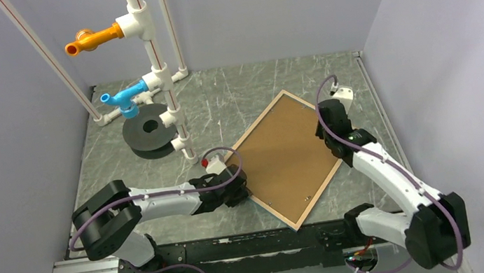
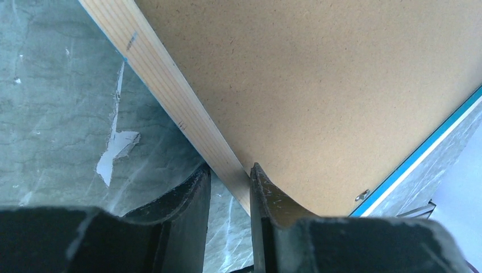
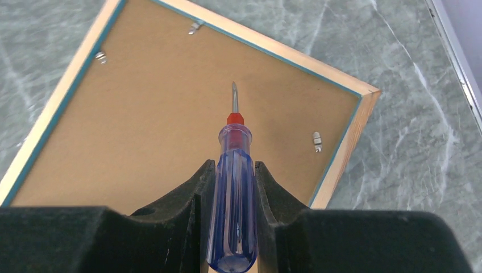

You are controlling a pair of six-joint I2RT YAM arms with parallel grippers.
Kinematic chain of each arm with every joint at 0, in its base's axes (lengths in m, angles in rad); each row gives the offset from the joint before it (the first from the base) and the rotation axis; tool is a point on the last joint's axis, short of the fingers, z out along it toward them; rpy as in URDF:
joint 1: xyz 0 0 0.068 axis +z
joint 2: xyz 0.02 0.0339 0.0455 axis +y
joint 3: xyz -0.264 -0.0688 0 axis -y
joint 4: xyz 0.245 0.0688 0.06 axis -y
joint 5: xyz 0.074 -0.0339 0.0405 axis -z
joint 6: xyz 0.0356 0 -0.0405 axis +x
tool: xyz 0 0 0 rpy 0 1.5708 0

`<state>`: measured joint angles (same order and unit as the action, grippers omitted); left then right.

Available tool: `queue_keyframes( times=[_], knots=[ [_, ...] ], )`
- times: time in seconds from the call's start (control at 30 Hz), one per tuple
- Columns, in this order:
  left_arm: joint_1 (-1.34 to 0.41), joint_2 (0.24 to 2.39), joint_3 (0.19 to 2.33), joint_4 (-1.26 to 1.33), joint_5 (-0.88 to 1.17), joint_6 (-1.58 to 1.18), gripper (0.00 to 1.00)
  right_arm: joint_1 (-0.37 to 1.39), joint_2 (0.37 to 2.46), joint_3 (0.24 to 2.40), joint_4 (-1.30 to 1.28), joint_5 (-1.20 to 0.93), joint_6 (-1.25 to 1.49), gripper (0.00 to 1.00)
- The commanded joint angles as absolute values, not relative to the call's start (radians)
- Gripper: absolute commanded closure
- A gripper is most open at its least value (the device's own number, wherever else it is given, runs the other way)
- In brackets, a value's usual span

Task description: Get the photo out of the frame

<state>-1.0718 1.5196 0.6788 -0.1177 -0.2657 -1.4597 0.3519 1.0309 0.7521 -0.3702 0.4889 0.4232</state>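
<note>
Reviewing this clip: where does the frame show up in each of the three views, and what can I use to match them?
Top external: the frame lies back-up at centre, turned like a diamond, between the arms.
Left wrist: its wooden rim runs diagonally from top left down between the left claw fingers.
Right wrist: it fills the upper half, beyond the screwdriver in the right claw.
Shared landmark: the brown backing board.

Left pincer [image 2: 228, 187] straddles the frame [image 2: 170, 96] rim (brown backing [image 2: 318, 96] up).
</note>
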Motion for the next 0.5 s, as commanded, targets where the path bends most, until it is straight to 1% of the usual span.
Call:
queue_keyframes(
  times=[0.0,0.17,0.27,0.47],
  knots=[
    [-1.062,1.572,0.619,-0.265,-0.251,-1.346,1.0,0.265,1.132,0.781,-0.218,0.436,0.433,1.0],
    [-1.062,1.587,0.656,-0.284,-0.245,-1.318,1.0,0.206,1.217,0.779,-0.082,0.346,0.404,1.0],
    [-1.062,1.591,0.668,-0.289,-0.244,-1.306,1.0,0.199,1.249,0.766,-0.016,0.321,0.385,1.0],
    [-1.062,1.592,0.668,-0.291,-0.244,-1.298,1.0,0.187,1.301,0.761,0.054,0.286,0.384,1.0]
  ],
)
